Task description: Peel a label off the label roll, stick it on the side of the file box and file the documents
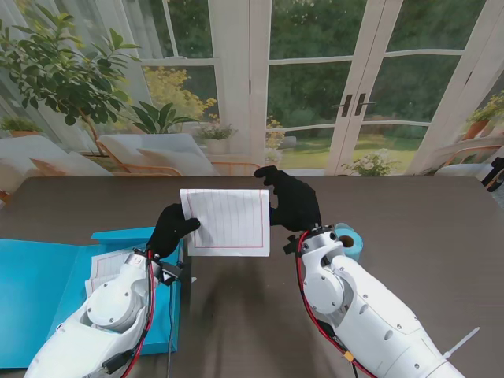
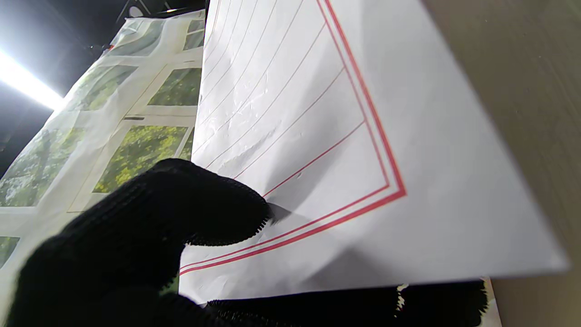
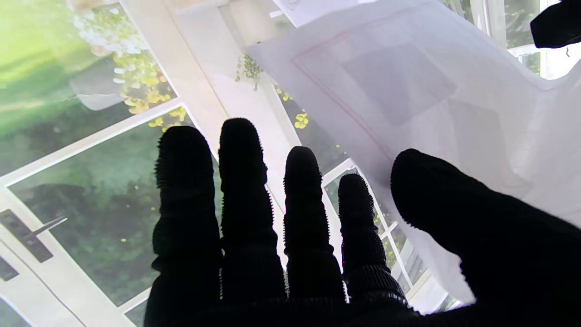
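Observation:
A white lined sheet with a red border (image 1: 228, 222) (image 2: 317, 113) (image 3: 431, 91) is held up above the dark table (image 1: 409, 205), in front of me. My left hand (image 1: 173, 228) (image 2: 136, 236) is shut on its left edge, thumb on the face and fingers behind. At the sheet's right edge is my right hand (image 1: 293, 201) (image 3: 272, 236), with fingers straight and thumb spread; the thumb is by the paper without pinching it. The blue label roll (image 1: 349, 239) stands on the table just right of my right wrist. The blue file box (image 1: 39, 291) lies open at the left.
Another white paper (image 1: 106, 268) rests on the blue file box under my left forearm. Windows and a glass door rise beyond the table's far edge. The dark table top stretches out to the right of the roll.

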